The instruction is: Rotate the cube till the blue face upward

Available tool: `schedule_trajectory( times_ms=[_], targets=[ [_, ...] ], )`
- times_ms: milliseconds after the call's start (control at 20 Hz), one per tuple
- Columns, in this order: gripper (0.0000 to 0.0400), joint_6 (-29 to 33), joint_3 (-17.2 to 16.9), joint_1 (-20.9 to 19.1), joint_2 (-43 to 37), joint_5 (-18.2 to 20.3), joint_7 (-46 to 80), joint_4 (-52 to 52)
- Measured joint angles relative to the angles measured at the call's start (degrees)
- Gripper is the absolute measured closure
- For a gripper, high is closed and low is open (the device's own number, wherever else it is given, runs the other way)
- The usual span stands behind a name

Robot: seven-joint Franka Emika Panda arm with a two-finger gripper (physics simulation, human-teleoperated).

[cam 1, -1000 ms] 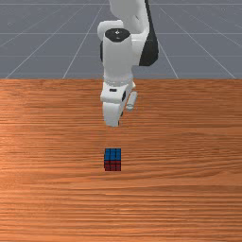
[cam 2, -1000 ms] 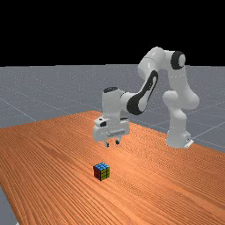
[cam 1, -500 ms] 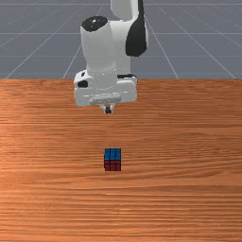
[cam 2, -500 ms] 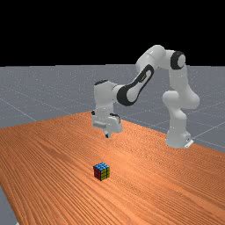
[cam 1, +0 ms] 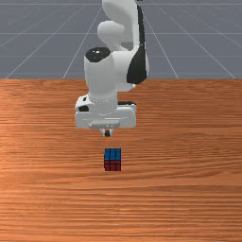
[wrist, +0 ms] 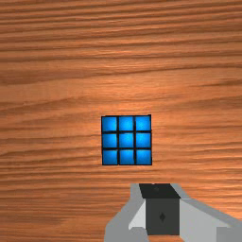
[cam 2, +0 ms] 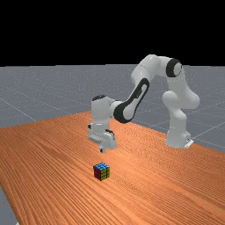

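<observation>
** Orientation Check**

1. Locate the cube (cam 1: 112, 161). It stands flat on the table (cam 1: 189, 198), well in from the table's back edge, with its sides roughly parallel to that edge.
2. Verify orientation. The blue face (wrist: 126, 141) points upward. The red face (cam 1: 112, 166) is toward the front view's camera; the yellow face (cam 2: 105, 173) is on the far view's right.
3. Verify the gripper (cam 1: 108, 134). It is above the cube, offset toward the back edge and apart from it. The jaws are narrow: tips together, nothing held.
4. Step in hand: approaching the cube to grasp it.
5. Next move: open the jaws, then lower them around the cube.

CAUTION: Lowering the closed tips here could push or tip the cube.
</observation>
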Motion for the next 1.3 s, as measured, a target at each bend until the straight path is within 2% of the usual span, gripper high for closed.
schedule_trajectory(
  times_ms=[150,450,650,900,1150,1300],
  targets=[
    [0.0400,2.4,0.2,0.0,3.0,0.4,0.5,0.9],
    [0.0397,3.0,0.8,0.0,10.8,0.8,2.0,7.3],
    [0.0344,3.1,2.3,0.7,11.3,1.7,2.3,8.5],
    [0.0315,3.4,4.8,2.3,11.1,3.1,3.7,8.6],
    [0.0321,3.9,6.5,3.4,11.2,4.2,4.9,8.9],
    [0.0358,3.6,6.8,3.7,10.8,4.2,5.2,8.4]
  ],
)
